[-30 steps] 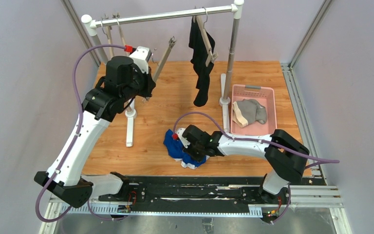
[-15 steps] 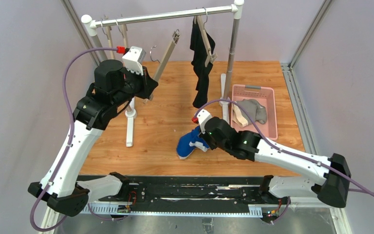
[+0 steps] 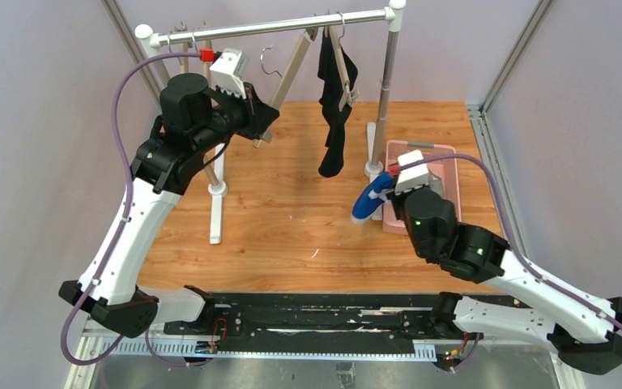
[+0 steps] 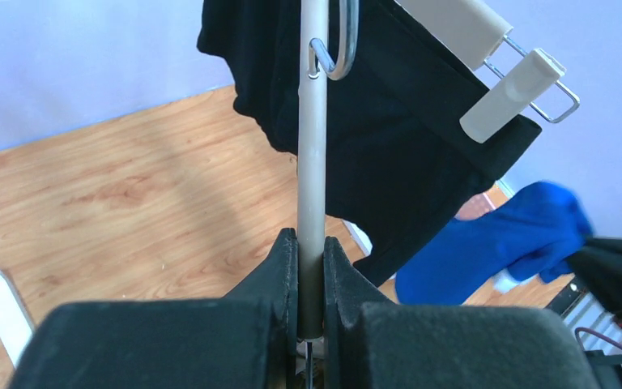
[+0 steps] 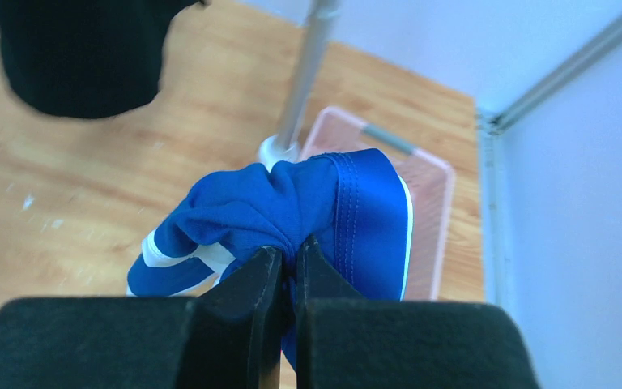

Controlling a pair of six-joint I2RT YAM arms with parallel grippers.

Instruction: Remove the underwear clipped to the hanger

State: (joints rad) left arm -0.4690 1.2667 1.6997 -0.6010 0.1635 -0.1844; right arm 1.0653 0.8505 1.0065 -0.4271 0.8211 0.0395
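underwear sits in three places. the blue pair (image 5: pixel 291 211) hangs bunched in the right tool (image 5: pixel 289 255), which is closed on a fold, just beside the pink basket (image 3: pixel 451 212) where the grey pair (image 3: pixel 421 185) lies. the black pair (image 3: pixel 334 113) hangs from the rail (image 3: pixel 235 31), held by a clip (image 4: pixel 518 89). all look soft, light and limp, so a pinch near the waistband under that clip should free it. the left tool (image 4: pixel 310 243) is clamped on a bare hanger (image 3: pixel 291 69). the wooden counter (image 3: pixel 275 211) sits between plain walls (image 3: pixel 40 121).
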